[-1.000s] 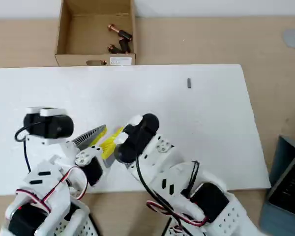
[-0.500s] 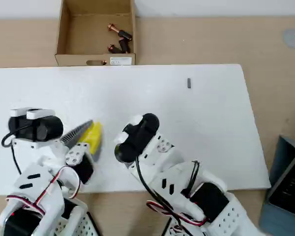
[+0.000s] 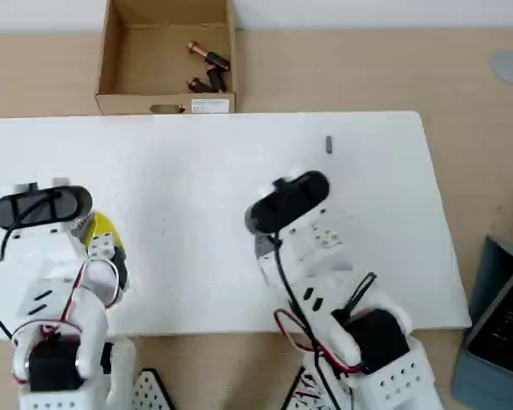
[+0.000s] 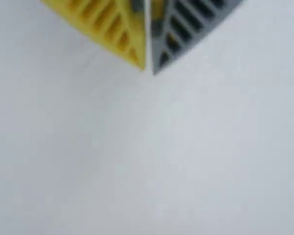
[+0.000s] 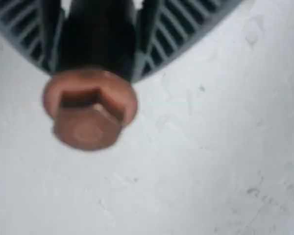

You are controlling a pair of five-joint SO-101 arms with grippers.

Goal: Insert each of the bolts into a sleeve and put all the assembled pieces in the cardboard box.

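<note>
My right gripper (image 5: 94,68) clamps a black sleeve (image 5: 98,34) with a copper bolt (image 5: 88,115) in it. The bolt's flanged hexagonal head pokes out over the middle of the white board (image 3: 368,213). The fingers cover most of the sleeve. My left gripper (image 4: 148,66) is pinched together on nothing at the near left. Copper-and-black pieces (image 3: 207,58) lie in the cardboard box (image 3: 111,51) at the far left.

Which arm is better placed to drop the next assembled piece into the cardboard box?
Right. The right gripper is shut on a black sleeve with a bolt in it; the left gripper is shut on nothing.
</note>
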